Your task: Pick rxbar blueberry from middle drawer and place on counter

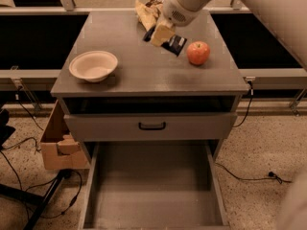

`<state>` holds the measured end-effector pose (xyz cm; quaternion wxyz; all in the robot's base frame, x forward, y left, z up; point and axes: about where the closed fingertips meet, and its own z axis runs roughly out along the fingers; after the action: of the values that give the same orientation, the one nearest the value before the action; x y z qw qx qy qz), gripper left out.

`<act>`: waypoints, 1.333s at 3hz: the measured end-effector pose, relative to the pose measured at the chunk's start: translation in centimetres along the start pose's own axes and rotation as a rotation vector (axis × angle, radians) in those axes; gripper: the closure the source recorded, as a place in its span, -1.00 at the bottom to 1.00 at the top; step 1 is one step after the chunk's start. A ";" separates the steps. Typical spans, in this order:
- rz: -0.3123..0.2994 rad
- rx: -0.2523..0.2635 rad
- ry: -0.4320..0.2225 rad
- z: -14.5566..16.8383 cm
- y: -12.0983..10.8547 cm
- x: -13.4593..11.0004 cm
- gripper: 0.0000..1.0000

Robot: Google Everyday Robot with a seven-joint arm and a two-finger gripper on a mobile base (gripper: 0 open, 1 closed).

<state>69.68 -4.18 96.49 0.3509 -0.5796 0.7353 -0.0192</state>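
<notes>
My gripper (162, 35) is over the back middle of the counter (144, 75), with its pale fingers shut on the rxbar blueberry (175, 43). The small dark-blue wrapper sticks out to the right of the fingers; whether it is above the counter top or on it, and how far above, I cannot tell. The middle drawer (100, 176) is pulled out wide open below, and its grey floor is bare.
A red apple (198, 52) sits just right of the bar. A white bowl (93, 65) stands at the counter's left. A yellow-brown chip bag (147, 9) lies at the back behind the gripper. A shut drawer front with a black handle (152, 126) is above the open drawer. A cardboard box (55, 145) stands on the floor at left.
</notes>
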 end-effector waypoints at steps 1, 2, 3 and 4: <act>-0.027 0.020 -0.028 3.3 -4.3 -1.7 1.00; -0.035 0.025 -0.086 6.8 -7.0 -4.5 1.00; -0.032 0.044 -0.149 10.3 -8.9 -8.4 1.00; -0.032 0.062 -0.166 10.0 -9.8 -9.1 0.64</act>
<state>84.02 4.26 97.64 0.4280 -0.5797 0.6934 0.0008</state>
